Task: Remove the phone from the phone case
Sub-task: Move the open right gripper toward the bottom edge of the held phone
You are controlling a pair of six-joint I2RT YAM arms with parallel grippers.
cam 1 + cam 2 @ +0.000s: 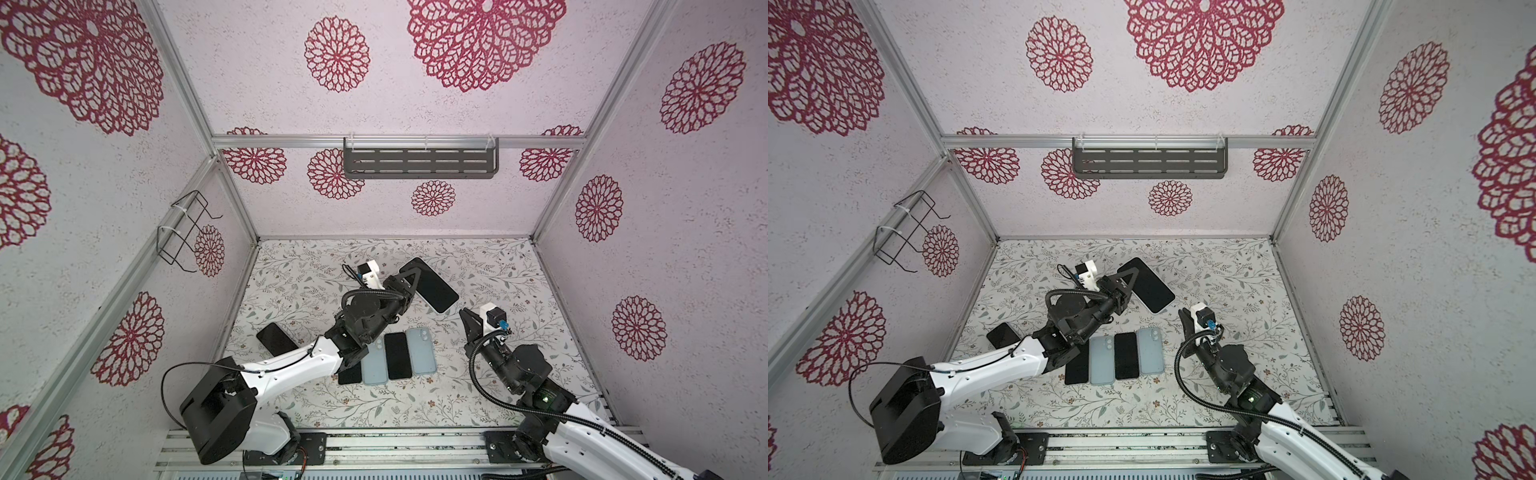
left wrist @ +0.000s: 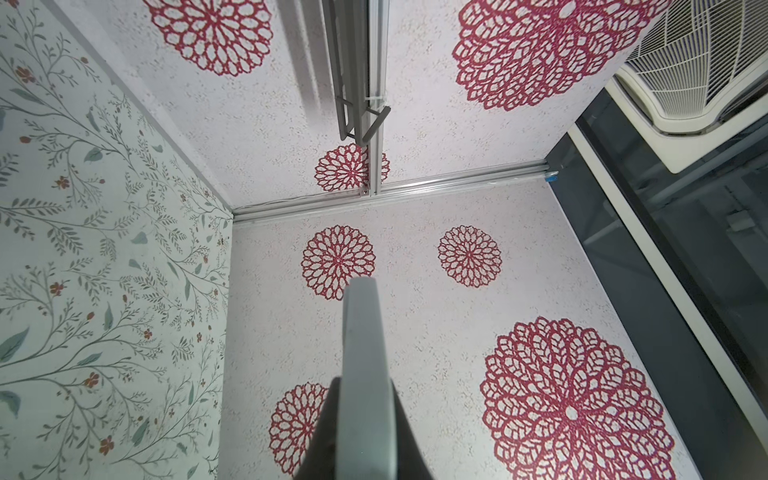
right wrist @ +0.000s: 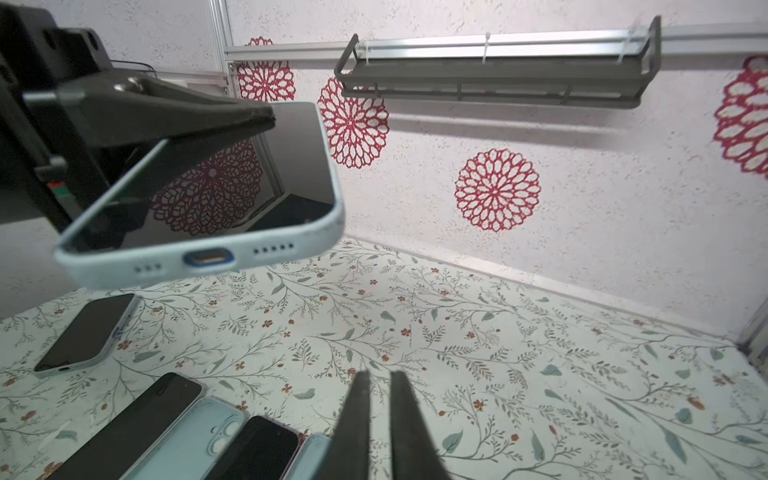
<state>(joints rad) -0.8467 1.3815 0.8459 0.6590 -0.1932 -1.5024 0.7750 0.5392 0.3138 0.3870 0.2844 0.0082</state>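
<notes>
A dark-screened phone (image 1: 434, 291) (image 1: 1152, 293) (image 3: 249, 166) sits inside a pale blue phone case (image 3: 199, 259) and hangs tilted above the table. My left gripper (image 1: 411, 274) (image 1: 1130, 275) (image 2: 363, 386) is shut on one end of the cased phone, one finger over the screen. In the left wrist view only the case's edge (image 2: 360, 332) shows between the fingers. My right gripper (image 1: 462, 311) (image 1: 1182, 312) (image 3: 380, 376) hovers just off the phone's free end, apart from it. Its jaws stand a narrow gap apart with nothing between them.
On the floral table (image 1: 498, 282) lies a row: a black phone (image 1: 349, 374), a pale blue case (image 1: 374, 363), another black phone (image 1: 397, 355), another pale blue case (image 1: 420, 351). A cased phone (image 1: 274, 338) lies at left. A grey shelf (image 1: 419, 160) and a wire rack (image 1: 183, 232) hang on the walls.
</notes>
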